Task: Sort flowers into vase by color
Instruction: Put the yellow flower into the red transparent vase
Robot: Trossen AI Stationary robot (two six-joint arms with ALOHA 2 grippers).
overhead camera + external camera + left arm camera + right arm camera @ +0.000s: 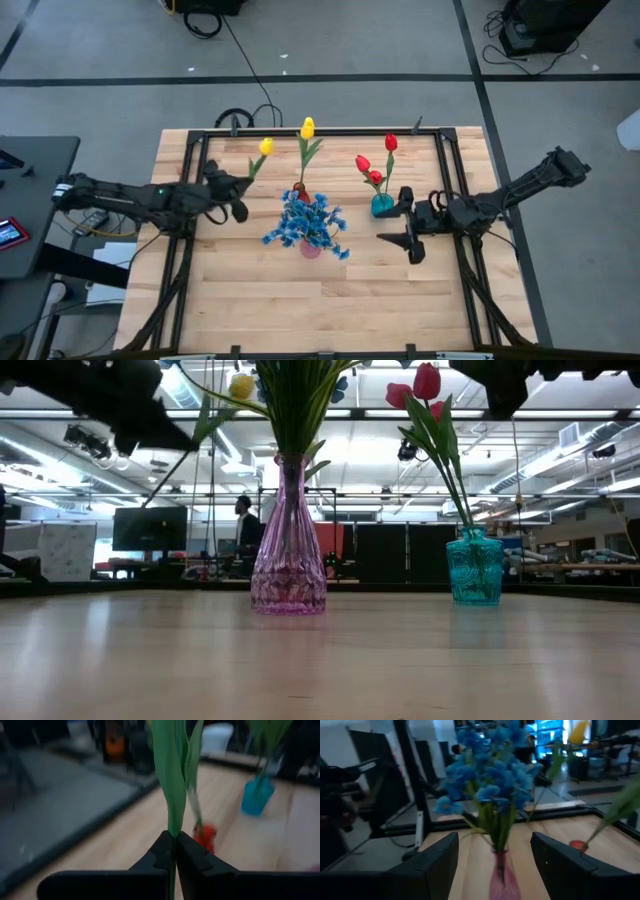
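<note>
The left gripper was clamped on the green stem of a yellow tulip, held above the table on its left side, the bloom pointing toward the far edge. In the left wrist view the two fingers met tightly around the stem.

The right gripper stood on the right side of the table with its fingers spread apart and nothing between them, facing the blue blossoms.

A pink vase at the table's centre held the bunch of blue blossoms. A teal vase, to its right and somewhat farther back, held the red tulips. A second yellow tulip stood in a small red vase, just behind the pink one. A person stood in the room beyond the table.
</note>
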